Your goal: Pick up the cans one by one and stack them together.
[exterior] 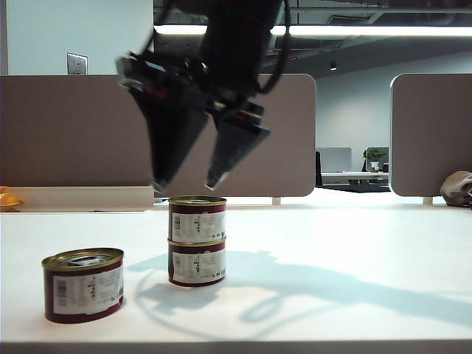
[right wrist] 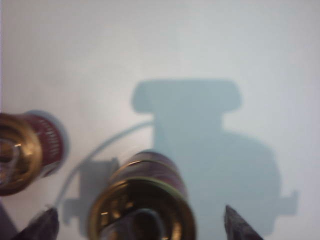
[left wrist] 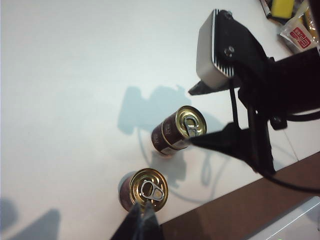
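Two maroon cans with gold lids stand stacked in the middle of the white table [exterior: 354,251], the top can [exterior: 197,218] squarely on the bottom can [exterior: 197,263]. A third can [exterior: 83,285] stands alone at the front left. My right gripper [exterior: 186,183] hangs open just above the stack, its fingers apart on either side of the top lid [right wrist: 142,210] and touching nothing. In the left wrist view the stack [left wrist: 180,131] lies beyond the lone can [left wrist: 147,186]. My left gripper [left wrist: 143,209] is shut and empty, held high above the table, short of that lone can.
Grey partition panels [exterior: 66,133] run along the table's far edge. An orange object [exterior: 9,199] sits at the far left and a brown bag [exterior: 457,188] at the far right. Packets [left wrist: 300,35] lie off to one side, and the brown table edge [left wrist: 240,210] runs close by the lone can.
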You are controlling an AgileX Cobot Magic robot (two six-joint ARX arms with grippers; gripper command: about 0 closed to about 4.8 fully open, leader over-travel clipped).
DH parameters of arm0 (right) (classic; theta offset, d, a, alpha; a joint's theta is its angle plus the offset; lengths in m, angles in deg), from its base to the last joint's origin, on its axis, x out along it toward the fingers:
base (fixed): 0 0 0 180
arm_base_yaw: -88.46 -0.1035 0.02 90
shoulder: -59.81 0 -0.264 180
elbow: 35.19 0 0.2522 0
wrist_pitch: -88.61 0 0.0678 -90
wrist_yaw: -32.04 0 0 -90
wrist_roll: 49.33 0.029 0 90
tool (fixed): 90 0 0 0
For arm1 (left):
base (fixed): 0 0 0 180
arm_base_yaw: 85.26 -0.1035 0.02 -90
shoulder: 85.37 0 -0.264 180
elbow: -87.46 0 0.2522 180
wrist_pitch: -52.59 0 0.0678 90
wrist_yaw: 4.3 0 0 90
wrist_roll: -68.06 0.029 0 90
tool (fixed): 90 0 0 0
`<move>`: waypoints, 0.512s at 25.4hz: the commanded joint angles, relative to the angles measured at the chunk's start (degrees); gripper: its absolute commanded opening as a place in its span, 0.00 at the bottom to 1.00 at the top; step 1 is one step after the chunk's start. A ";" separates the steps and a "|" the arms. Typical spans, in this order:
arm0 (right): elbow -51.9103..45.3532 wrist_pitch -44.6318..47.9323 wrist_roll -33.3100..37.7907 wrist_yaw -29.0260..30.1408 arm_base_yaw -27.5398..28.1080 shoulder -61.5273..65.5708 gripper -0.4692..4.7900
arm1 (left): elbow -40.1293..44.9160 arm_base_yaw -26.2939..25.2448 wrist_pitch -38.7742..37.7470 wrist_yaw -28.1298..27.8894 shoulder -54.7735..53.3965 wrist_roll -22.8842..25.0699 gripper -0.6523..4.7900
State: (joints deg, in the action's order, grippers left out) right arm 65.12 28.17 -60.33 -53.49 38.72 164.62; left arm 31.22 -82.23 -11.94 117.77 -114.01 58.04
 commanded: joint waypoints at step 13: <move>2.14 1.03 -0.39 0.83 -10.88 4.70 0.91 | -0.31 -0.07 3.72 -2.86 7.02 -0.52 0.11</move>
State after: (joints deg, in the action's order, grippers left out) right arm 67.22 28.83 -60.73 -52.96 27.97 168.73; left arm 31.22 -82.23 -8.92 115.52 -107.63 57.64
